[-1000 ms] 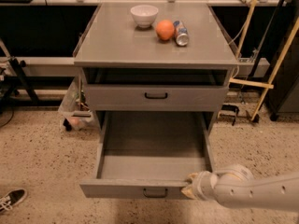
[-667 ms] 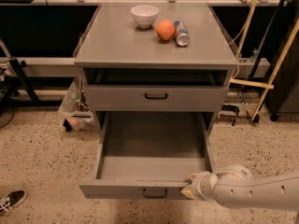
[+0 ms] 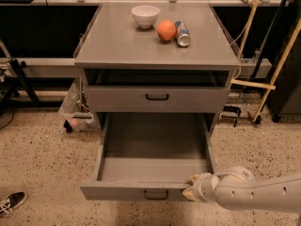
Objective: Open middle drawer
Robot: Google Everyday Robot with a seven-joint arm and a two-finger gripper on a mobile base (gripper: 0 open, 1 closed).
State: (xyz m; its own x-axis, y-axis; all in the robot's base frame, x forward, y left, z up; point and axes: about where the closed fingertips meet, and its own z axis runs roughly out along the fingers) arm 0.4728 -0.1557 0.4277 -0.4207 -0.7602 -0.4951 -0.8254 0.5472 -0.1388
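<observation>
The grey cabinet (image 3: 117, 46) stands in the middle of the view. The middle drawer (image 3: 141, 191) is pulled far out towards me; its inside shows nothing in it, and its small black bar handle (image 3: 156, 195) is on the front. Above it, the top drawer (image 3: 157, 98) is partly open, with its own black handle. The lowest drawer is hidden beneath the open one. My gripper (image 3: 190, 192) is at the right end of the open drawer's front, against its top edge, and the white arm (image 3: 254, 194) comes in from the lower right.
On the cabinet top stand a white bowl (image 3: 145, 15), an orange (image 3: 166, 30) and a lying can (image 3: 182, 34). Wooden poles (image 3: 277, 65) lean at the right. A wheeled cart (image 3: 75, 109) stands at the cabinet's left. A shoe (image 3: 11, 202) lies on the speckled floor at the lower left.
</observation>
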